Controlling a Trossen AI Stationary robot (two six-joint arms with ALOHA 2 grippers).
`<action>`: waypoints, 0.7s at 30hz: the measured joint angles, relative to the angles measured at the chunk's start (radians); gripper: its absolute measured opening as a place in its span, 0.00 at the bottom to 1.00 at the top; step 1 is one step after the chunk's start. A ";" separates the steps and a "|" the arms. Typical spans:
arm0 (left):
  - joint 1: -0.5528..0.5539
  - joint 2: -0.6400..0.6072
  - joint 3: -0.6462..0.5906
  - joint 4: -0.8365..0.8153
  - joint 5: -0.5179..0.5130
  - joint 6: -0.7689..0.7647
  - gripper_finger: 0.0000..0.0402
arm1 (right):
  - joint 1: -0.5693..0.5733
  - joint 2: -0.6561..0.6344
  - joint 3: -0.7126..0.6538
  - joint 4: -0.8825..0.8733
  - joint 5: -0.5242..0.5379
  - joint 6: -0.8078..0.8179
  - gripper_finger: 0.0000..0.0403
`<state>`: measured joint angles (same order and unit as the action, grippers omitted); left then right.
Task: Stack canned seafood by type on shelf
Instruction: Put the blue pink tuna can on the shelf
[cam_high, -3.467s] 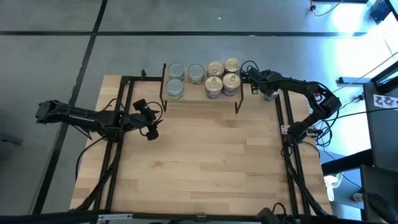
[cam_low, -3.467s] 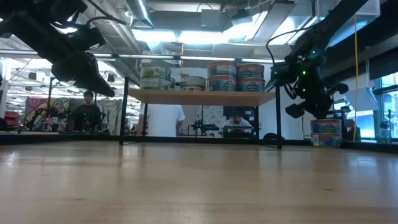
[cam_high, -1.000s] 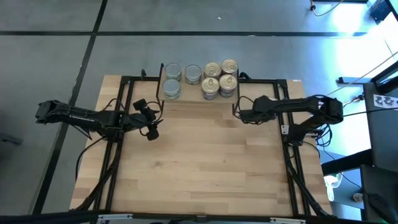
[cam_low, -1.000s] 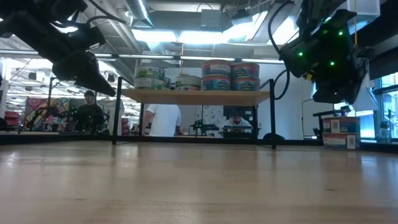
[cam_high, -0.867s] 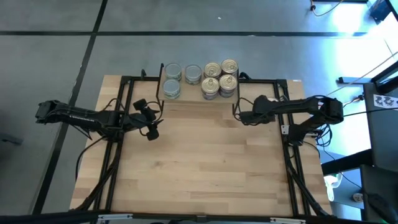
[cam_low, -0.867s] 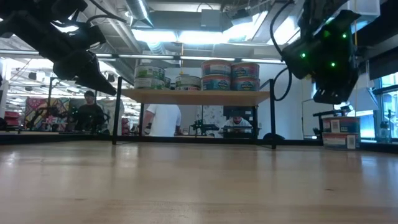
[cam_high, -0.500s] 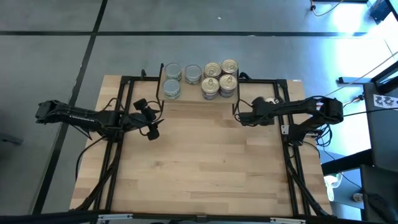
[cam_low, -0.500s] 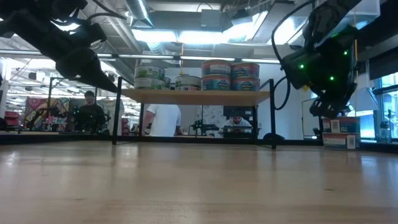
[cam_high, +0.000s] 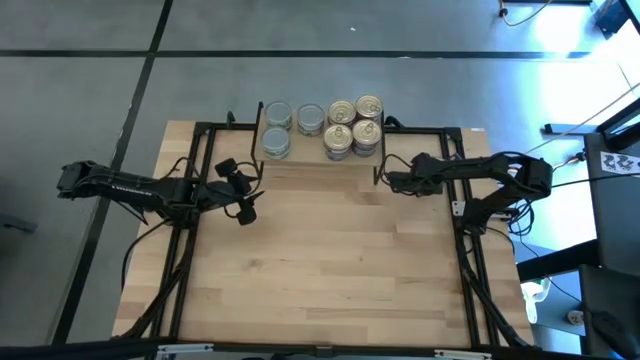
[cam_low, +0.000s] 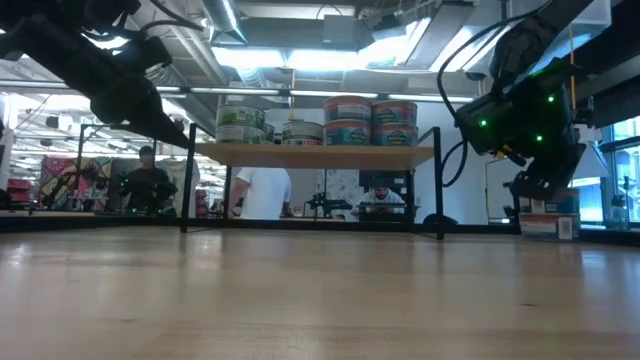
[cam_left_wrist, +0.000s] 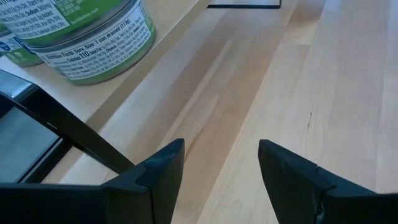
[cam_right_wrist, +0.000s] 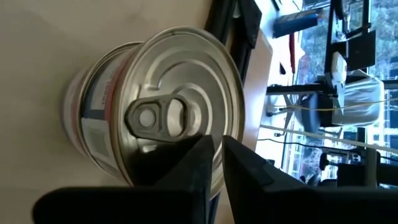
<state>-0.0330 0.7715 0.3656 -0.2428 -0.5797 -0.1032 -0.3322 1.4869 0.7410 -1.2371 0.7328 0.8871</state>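
Canned seafood (cam_high: 343, 124) mostly sits sorted on the shelf (cam_low: 315, 154); two stacked tins remain on the worktop (cam_high: 320, 260), under the right tool (cam_right_wrist: 216, 163), fingers together. The left tool (cam_left_wrist: 221, 158) waits, fingers apart.

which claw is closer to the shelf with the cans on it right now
Left. The right claw sits well out to the right of the shelf, over the tins there, fingers nearly together. The left claw hangs open just off the shelf's left front corner.

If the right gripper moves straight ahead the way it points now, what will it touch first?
Probably the pull-ring can directly ahead of the shut right gripper, though how far off it stands is unclear.
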 joint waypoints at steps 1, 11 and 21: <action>0.000 0.000 0.000 0.000 0.000 0.000 0.51 | 0.004 -0.001 0.000 -0.005 -0.010 -0.001 0.10; 0.000 0.000 0.000 0.000 0.000 -0.001 0.51 | 0.111 -0.001 0.000 -0.114 -0.163 0.055 0.10; 0.000 0.000 0.000 0.000 0.000 -0.002 0.51 | 0.271 0.000 0.053 -0.155 -0.289 0.113 0.10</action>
<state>-0.0330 0.7719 0.3656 -0.2428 -0.5796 -0.1055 -0.0610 1.4872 0.7943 -1.3918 0.4436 0.9997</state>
